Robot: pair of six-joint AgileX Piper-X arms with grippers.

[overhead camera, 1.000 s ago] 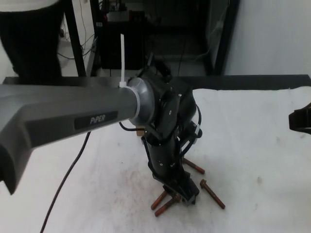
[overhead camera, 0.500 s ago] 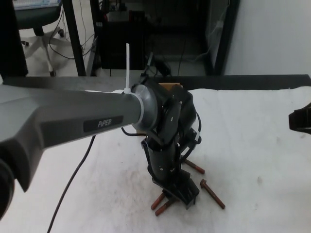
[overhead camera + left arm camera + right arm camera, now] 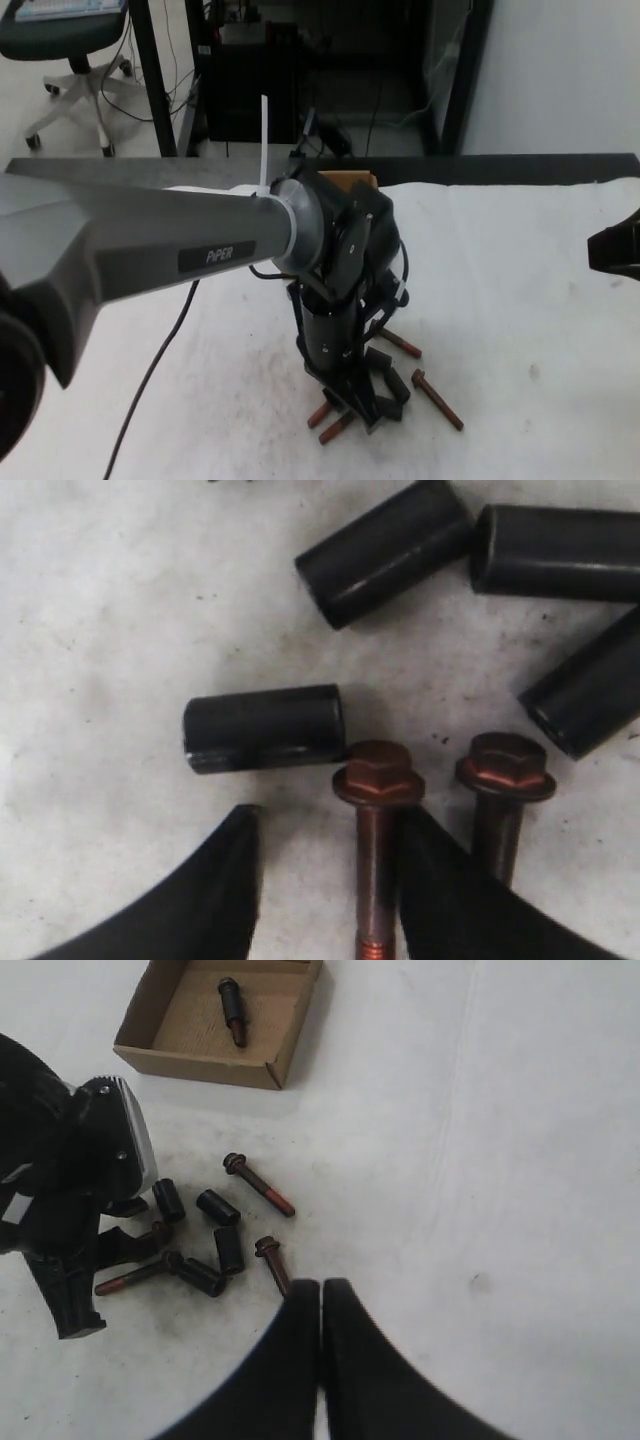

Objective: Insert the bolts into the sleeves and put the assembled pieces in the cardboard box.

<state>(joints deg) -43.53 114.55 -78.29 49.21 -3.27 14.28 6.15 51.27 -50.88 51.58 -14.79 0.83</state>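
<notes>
Where the left arm (image 3: pixel 150 240) crosses the white desk (image 3: pixel 520 330) in the high view, the left hand (image 3: pixel 325 840) hangs low over the loose parts with its fingers (image 3: pixel 215 890) spread apart, released. One bolt (image 3: pixel 376 820) lies flat on the desk between them, its shaft close against one finger and clear of the other; whether that finger touches it I cannot tell, and nothing is grasped. A sleeve (image 3: pixel 265 728) lies crosswise just beside that bolt's head. A second bolt (image 3: pixel 503 780) lies alongside the first, outside the fingers, and three more sleeves (image 3: pixel 385 552) lie a little farther on, two of them close together. In the high view, another bolt (image 3: pixel 437 398) lies on the desk just right of this hand. The cardboard box (image 3: pixel 195 1068) stands beyond the heap, well apart from it, with one assembled piece (image 3: pixel 232 1008) lying flat inside. Off at the right side of the desk, the right hand (image 3: pixel 320 1340) hangs above the white surface, clenched, its two fingers pressed together with nothing between them.
</notes>
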